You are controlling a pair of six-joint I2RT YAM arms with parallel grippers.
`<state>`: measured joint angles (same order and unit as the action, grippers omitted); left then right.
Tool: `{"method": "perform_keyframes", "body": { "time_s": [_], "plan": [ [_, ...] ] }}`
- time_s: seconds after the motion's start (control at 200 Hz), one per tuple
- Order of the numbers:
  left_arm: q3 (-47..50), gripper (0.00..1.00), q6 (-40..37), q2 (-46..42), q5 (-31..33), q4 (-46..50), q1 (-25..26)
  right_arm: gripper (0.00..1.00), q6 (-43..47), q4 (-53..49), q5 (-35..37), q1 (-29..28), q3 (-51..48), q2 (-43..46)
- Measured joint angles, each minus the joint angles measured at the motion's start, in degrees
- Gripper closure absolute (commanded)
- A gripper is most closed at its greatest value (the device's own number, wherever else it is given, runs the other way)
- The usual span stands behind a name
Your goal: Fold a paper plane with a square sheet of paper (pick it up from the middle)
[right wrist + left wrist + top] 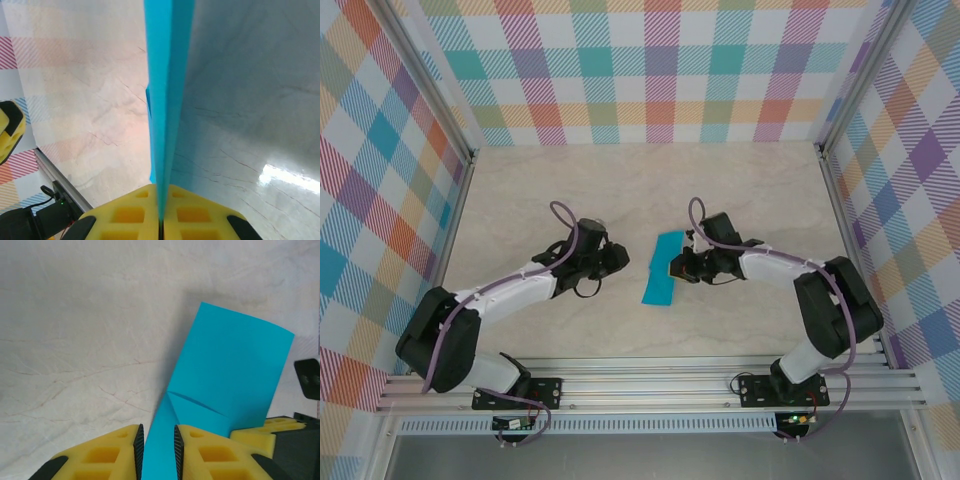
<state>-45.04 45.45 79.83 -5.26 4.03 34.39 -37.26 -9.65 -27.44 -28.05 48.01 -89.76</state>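
Pincers meet mid-table: we see the left pincer (623, 262) just beside the folded paper (658, 285) and the right pincer (672, 268) at its other side. Marbled table (570, 190) lies around them, boxed by plaid walls (660, 70). Our right pincer's yellow fingers (125, 215) are pressed together on the paper, which runs edge-on away from them. Our left pincer's pads (138, 445) stand a narrow gap apart with teal showing between them; whether they touch it, we cannot tell. A slanted crease crosses the sheet there.
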Motion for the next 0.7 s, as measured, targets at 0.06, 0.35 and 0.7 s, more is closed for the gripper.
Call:
{"method": "perform_keyframes", "body": {
  "time_s": [0.06, 0.35, 0.7],
  "plan": [
    [0.4, 0.74, 0.2, -1.7, 1.6, 0.6, -0.1, 0.92, 1.7, -4.2, 1.9, 0.0, 2.6, 1.4],
    [3.9, 0.66, 0.9, -8.7, 7.3, 3.4, -0.6, 0.92, 10.6, -28.2, 19.9, -0.7, 17.1, 4.2],
    [4.4, 0.56, 1.8, -10.1, 10.1, 5.1, -1.0, 0.92, 12.7, -43.4, 37.4, -6.1, 25.7, 2.6]
  ]
}}
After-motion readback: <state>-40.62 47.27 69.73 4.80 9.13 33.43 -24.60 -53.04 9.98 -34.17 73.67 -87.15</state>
